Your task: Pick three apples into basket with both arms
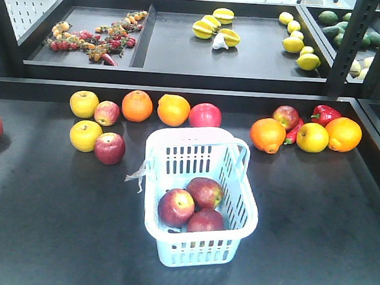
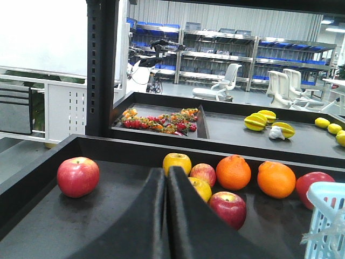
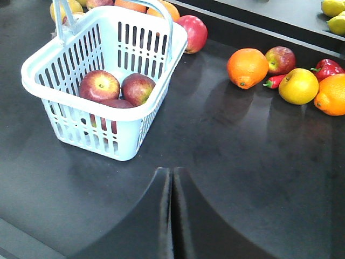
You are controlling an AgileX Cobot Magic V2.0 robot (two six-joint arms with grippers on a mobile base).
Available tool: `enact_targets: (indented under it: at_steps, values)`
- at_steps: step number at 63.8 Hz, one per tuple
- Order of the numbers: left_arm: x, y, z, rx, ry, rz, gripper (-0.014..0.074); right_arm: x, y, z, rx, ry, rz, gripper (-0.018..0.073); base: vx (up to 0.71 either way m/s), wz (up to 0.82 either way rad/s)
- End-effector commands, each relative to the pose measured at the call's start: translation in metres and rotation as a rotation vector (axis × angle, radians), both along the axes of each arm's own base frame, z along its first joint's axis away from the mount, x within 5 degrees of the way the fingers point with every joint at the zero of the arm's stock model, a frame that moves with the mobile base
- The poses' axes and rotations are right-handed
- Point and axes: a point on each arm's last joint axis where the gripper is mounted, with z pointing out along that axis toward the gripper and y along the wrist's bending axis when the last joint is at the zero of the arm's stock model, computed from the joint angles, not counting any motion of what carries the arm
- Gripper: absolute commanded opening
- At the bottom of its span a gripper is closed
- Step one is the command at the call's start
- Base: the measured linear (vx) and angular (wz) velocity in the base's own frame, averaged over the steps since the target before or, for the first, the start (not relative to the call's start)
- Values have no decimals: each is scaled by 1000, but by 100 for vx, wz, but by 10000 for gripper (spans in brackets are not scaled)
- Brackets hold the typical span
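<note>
1. Resting in the pale blue basket (image 1: 199, 201), lower centre of the front view, are three apples (image 1: 192, 204), touching one another.
2. Left gripper (image 2: 166, 178): fingers pressed together, holding nothing.
3. Right gripper (image 3: 171, 178): fingers pressed together above the dark table (image 3: 242, 156).

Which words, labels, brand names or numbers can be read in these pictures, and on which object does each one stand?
None can be read.
The basket bears no print or logo on the sides in view.
The apples inside it carry no sticker in any view.
The blue bins on the far shelves in the left wrist view are too small and blurred to show any label.
</note>
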Motion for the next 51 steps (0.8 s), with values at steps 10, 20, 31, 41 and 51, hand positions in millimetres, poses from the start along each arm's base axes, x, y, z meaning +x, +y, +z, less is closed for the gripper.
enact_targets:
  at_steps: [10,20,31,41,51]
  values:
    - [-1,0,0,-3,-73,5,-6,3,0,13,14,-80,-4,-4,0,0]
    - [-1,0,0,-3,-73,5,-6,3,0,13,14,-80,-4,-4,0,0]
    - [-1,0,0,-3,-73,5,-6,3,0,13,14,-79,-4,-4,0,0]
    - [-1,0,0,-3,-72,5,-6,3,0,10,-6,-72,-5,-4,0,0]
    - [-1,0,0,-3,-71,5,-6,15,3,-4,40,-167,-18,-4,0,0]
